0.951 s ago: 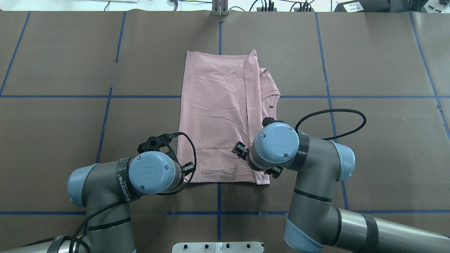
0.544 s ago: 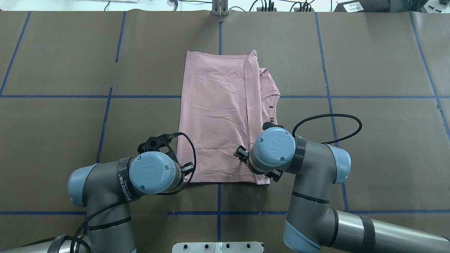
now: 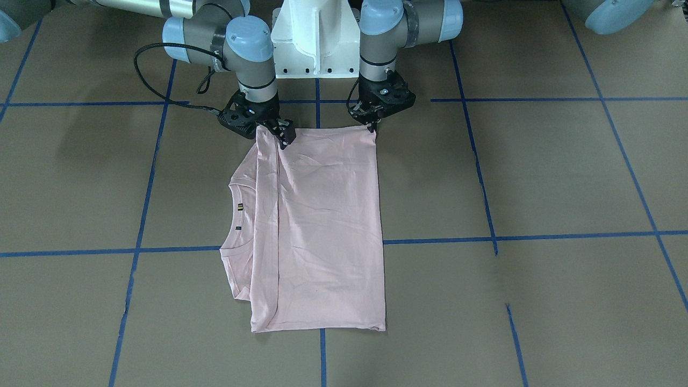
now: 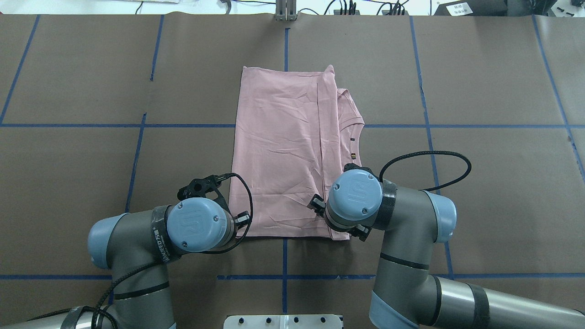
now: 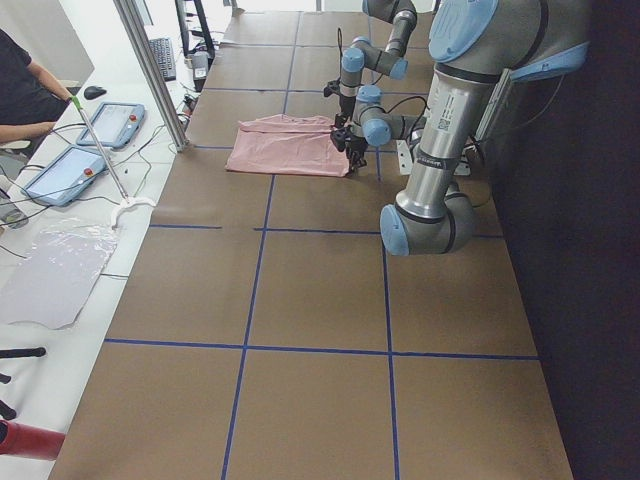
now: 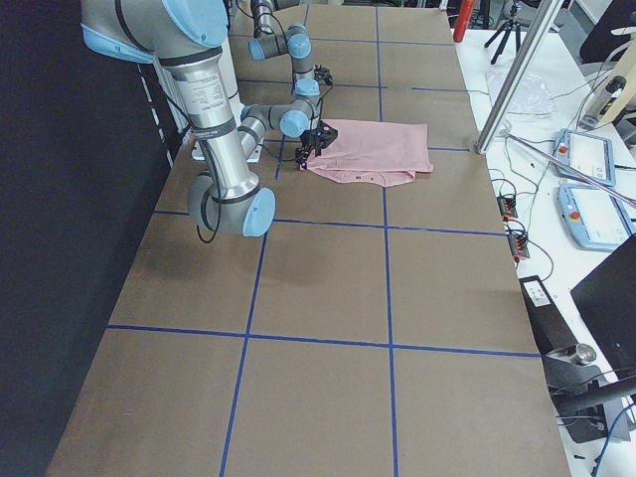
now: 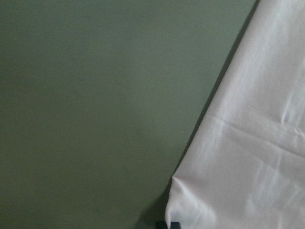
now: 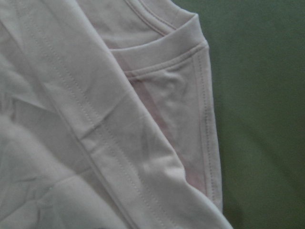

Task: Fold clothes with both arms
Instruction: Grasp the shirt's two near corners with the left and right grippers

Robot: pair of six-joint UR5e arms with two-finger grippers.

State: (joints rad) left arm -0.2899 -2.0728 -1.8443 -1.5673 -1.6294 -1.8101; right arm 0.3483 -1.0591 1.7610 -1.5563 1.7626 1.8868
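Poised at the two bottom hem corners of the pale pink T-shirt (image 4: 283, 151) lying flat mid-frame overhead, left gripper (image 3: 372, 127) and right gripper (image 3: 285, 137) equally near, long axis stretching away toward frame top, finger spread impossible to tell on either.

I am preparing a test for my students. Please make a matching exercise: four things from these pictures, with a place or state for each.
1 left gripper
2 right gripper
3 T-shirt
4 tape lines

a blue, on the table
b at the shirt's robot-side corner, far from the fold
c pink, flat, partly folded
d at the shirt's robot-side end, by the folded-over edge

Pairs: 1-b, 2-d, 3-c, 4-a
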